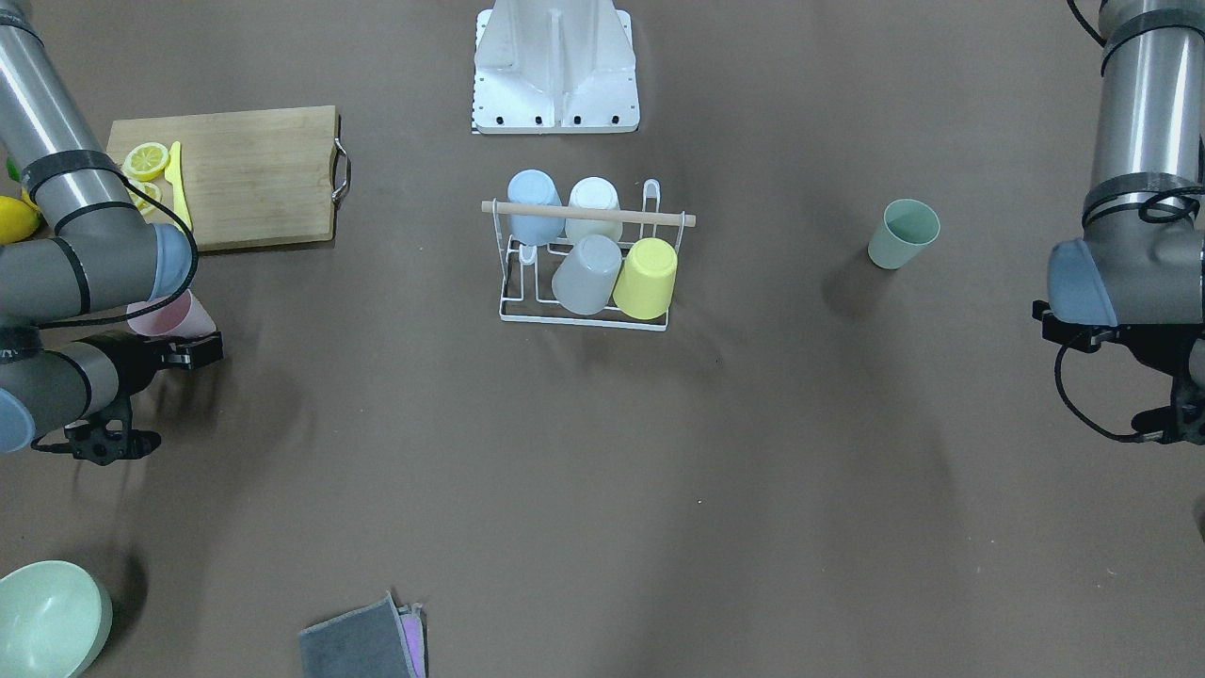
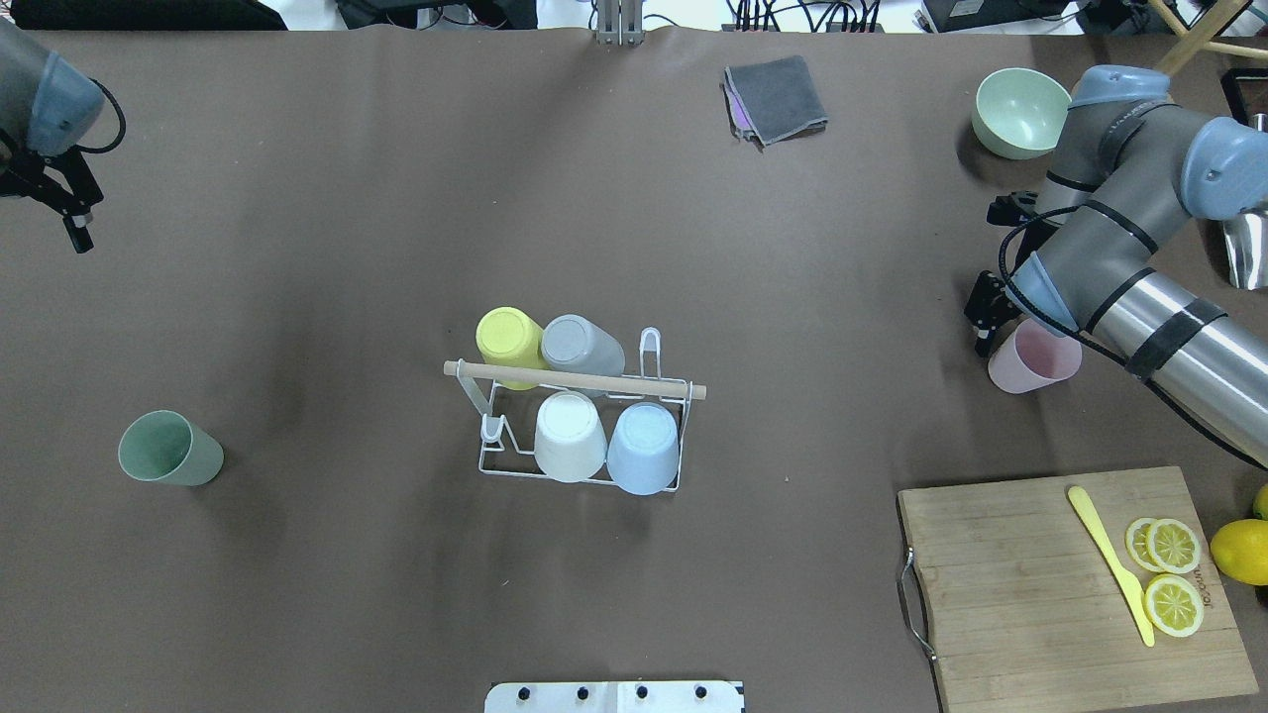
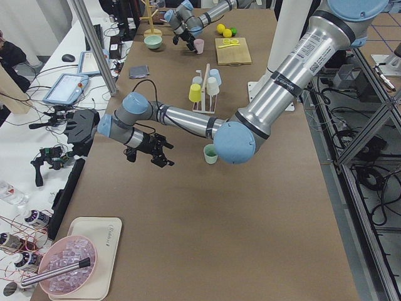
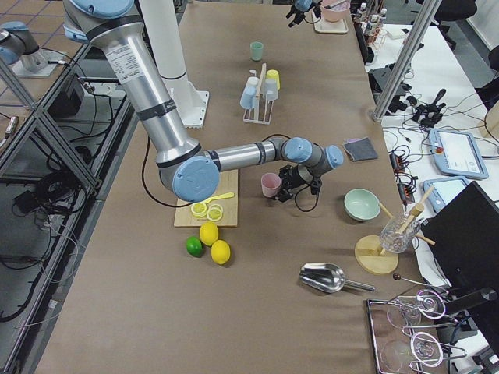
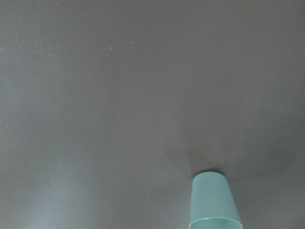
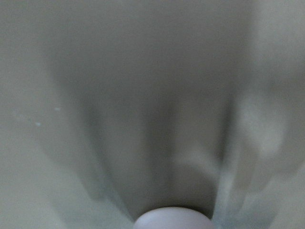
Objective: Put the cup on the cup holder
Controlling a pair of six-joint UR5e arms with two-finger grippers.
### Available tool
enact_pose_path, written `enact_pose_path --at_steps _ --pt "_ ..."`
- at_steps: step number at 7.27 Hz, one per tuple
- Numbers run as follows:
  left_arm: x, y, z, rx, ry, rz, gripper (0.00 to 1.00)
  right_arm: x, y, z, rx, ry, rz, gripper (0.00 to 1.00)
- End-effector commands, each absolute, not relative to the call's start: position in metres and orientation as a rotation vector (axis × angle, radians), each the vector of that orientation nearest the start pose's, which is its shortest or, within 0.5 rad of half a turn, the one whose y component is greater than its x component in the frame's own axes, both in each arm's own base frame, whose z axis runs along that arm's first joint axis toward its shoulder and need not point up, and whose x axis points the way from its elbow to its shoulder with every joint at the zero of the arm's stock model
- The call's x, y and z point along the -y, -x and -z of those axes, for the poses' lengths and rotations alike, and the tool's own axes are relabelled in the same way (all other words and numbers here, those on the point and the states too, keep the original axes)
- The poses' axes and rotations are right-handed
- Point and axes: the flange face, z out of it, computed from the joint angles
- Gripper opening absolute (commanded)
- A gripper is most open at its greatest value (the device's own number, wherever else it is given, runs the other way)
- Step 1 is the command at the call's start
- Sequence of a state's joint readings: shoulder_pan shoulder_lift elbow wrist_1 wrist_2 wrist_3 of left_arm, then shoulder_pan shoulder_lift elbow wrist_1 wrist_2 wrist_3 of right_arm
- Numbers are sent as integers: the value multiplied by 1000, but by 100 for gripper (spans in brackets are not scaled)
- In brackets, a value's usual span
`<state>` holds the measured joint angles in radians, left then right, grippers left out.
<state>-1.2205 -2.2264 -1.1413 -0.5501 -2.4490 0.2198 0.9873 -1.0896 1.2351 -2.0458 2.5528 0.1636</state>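
Pink cup (image 2: 1040, 361) just beside the right gripper (image 2: 989, 322); rack (image 2: 495, 460) holds four.
Overhead view: yellow (image 2: 508, 340), grey (image 2: 580, 347), white (image 2: 570, 436) and blue (image 2: 644, 448) sit mouth-down on prongs, probably to drain. Pink stands mouth-up at the rack's 3 o'clock and the green cup (image 2: 170, 449) at 9: six cups, one rack. Left gripper (image 2: 71, 220) hangs at 10, well apart. Both grippers are spread, not pinching.

Brown table (image 2: 347, 248) with cup holder (image 2: 575, 379), board (image 2: 1020, 584)

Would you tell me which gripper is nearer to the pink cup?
Right. The right gripper is close beside the pink cup; the left gripper is far off at the opposite end.
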Motion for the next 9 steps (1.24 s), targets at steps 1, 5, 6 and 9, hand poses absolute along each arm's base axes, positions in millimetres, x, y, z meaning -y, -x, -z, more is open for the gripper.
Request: enact_pose_path --at_steps 1,5,6,9 --pt "630 -233 -521 -808 817 -222 98 579 323 -568 791 663 211 88" --pt "613 -292 -524 -835 857 -250 98 576 325 -569 808 693 195 44" --pt "609 -300 -526 -824 865 -269 98 576 325 -568 808 691 195 39" --pt "583 -332 -542 -741 917 -335 98 596 311 -546 858 612 251 39"
